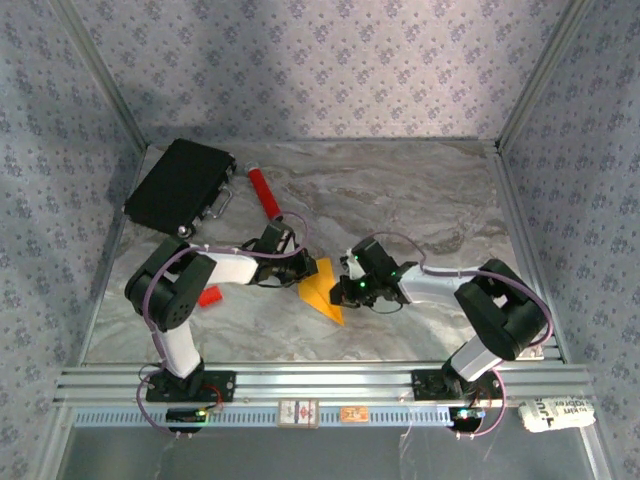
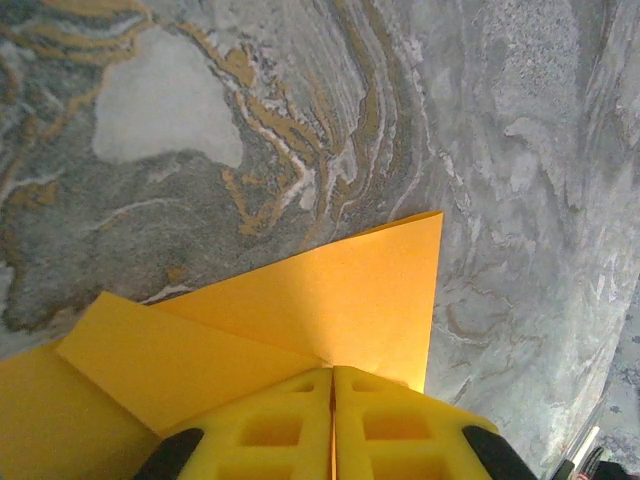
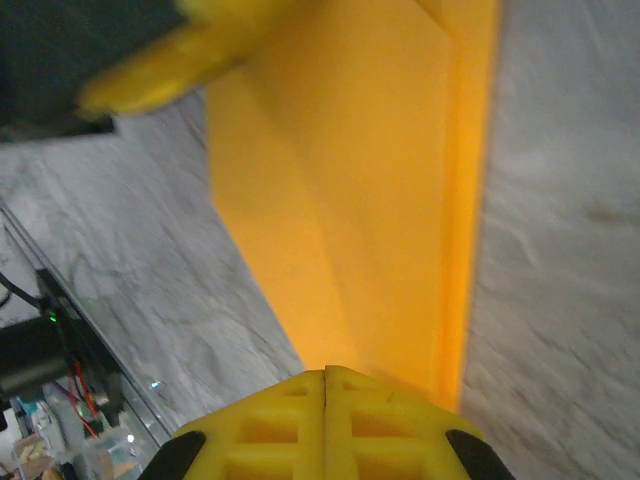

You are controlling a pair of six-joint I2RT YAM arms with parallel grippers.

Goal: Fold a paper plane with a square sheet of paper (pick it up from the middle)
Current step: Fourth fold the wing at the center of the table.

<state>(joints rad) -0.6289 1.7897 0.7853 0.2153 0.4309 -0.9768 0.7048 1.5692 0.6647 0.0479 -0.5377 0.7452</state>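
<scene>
Orange-yellow sheet of paper (image 1: 322,291), one, folded to a point, lies mid-table between my two grippers. Left gripper (image 2: 333,373) and right gripper (image 3: 325,376) are both closed, tips at its edges. One red cylinder (image 1: 264,192), one black case (image 1: 180,185).

Overhead, the left hand (image 1: 301,272) covers the upper-left edge of the folded orange-yellow paper sheet (image 1: 322,292), and the left arm (image 1: 185,285) hides part of a small red block (image 1: 210,296). At the left wrist the sheet (image 2: 330,300) runs off the lower-left edge. At the right wrist it leaves the top edge, beside a blurred yellow shape (image 3: 170,55) at upper left.
</scene>
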